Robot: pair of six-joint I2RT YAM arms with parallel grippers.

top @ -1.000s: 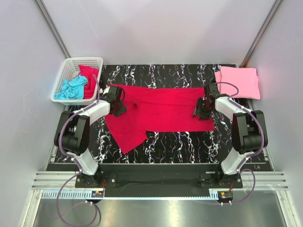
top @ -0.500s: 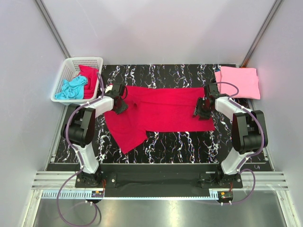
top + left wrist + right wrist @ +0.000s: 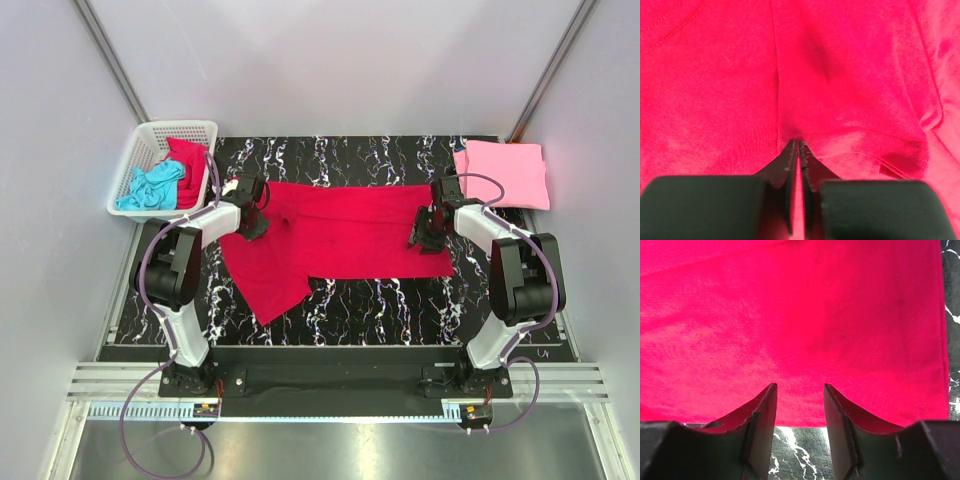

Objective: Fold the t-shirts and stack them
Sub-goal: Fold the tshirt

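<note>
A crimson red t-shirt point(image 3: 340, 232) lies spread on the black marble table point(image 3: 380, 300), with one part hanging toward the near left. My left gripper point(image 3: 256, 226) sits at the shirt's left end. In the left wrist view point(image 3: 798, 142) it is shut on a pinch of crimson fabric point(image 3: 840, 75) next to a hem. My right gripper point(image 3: 421, 237) is open over the shirt's right edge. The right wrist view point(image 3: 800, 386) shows it empty above the fabric point(image 3: 790, 315), with table point(image 3: 800, 445) between the fingers. A folded light pink t-shirt point(image 3: 503, 172) lies at the back right.
A white lattice basket point(image 3: 150, 135) at the back left holds a turquoise shirt point(image 3: 150, 187) and a red shirt point(image 3: 187, 165). Grey walls close in the left, right and back sides. A metal rail point(image 3: 330, 385) runs along the near edge.
My left gripper has shifted a little to the right and farther onto the shirt's left end, and its arm has swung with it. The right arm has not moved.
</note>
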